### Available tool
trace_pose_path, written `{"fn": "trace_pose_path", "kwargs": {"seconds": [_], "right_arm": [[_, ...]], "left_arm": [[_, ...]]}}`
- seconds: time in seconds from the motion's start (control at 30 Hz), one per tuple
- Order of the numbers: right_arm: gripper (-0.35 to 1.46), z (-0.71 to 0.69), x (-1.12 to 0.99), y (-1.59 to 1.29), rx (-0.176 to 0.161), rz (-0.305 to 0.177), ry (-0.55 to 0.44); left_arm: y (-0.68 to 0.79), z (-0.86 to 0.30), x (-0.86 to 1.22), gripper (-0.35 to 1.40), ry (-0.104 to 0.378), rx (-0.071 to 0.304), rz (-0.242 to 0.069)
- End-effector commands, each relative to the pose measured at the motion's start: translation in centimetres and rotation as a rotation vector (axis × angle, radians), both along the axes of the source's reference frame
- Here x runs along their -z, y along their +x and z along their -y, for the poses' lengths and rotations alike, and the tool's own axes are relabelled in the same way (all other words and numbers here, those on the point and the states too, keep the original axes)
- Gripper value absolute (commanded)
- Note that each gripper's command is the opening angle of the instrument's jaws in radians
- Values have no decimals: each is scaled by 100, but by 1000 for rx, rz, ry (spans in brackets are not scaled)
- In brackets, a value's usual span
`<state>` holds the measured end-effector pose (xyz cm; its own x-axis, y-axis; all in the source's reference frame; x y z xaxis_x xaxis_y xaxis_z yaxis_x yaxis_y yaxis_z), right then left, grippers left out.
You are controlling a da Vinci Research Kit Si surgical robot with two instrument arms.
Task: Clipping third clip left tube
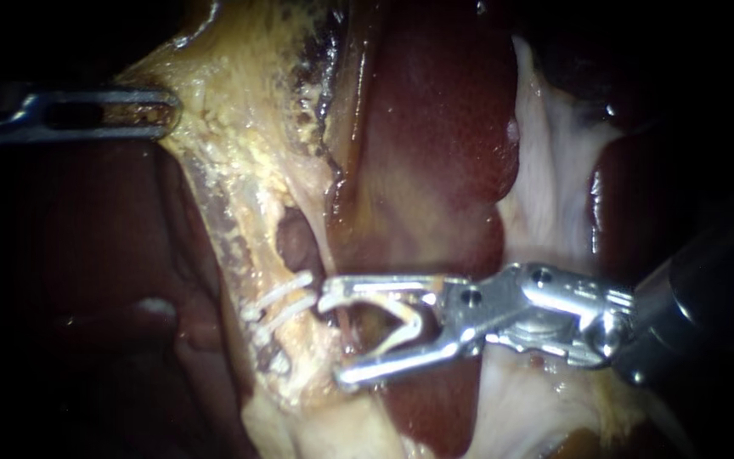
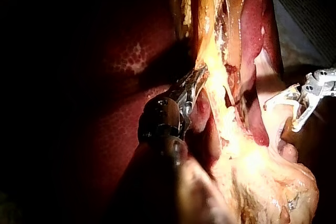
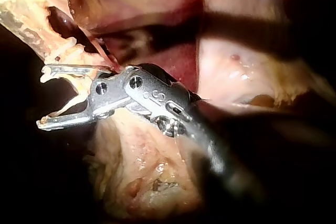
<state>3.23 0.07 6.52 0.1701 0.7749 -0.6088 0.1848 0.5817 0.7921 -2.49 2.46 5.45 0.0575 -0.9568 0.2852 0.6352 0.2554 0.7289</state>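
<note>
A pale yellowish tube (image 1: 275, 336) runs down the middle of the endoscope view with two white clips (image 1: 286, 293) across it. My right instrument (image 1: 339, 334) comes in from the right. Its jaws stand wide apart and hold an open white clip (image 1: 408, 327) between them, their tips just right of the clipped tube. A thin reddish strand (image 1: 347, 320) lies between those jaws. The right wrist view shows the same instrument (image 3: 43, 97) spread beside the yellow tissue. My left instrument (image 1: 159, 110) is at the upper left, its jaws shut on the yellowish tissue's edge (image 1: 201, 102), as in its wrist view (image 2: 199, 74).
Dark red liver (image 1: 435, 127) fills the centre behind the tube, and more of it (image 1: 87, 255) lies in shadow at the left. A pale membrane (image 1: 554, 161) spreads at the right. A small dark hollow (image 1: 295, 242) opens just above the clips.
</note>
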Motion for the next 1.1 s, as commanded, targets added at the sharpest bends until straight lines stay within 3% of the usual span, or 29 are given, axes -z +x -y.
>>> {"fn": "trace_pose_path", "kwargs": {"seconds": [0.03, 0.43, 0.63, 1.1], "right_arm": [[58, -1, -5, 3, 6, 9, 6], [55, -21, -67, 21, 39, 91, 27], [54, -29, -92, 27, 37, 101, 40], [55, -39, -107, 47, 51, 90, 49]], "left_arm": [[0, 1, 2, -35, 0, -2, 1], [0, 5, 13, -35, -8, -5, 4], [-1, 7, 15, -35, -12, -8, 3], [-1, 8, 18, -35, -12, -7, 2]]}}
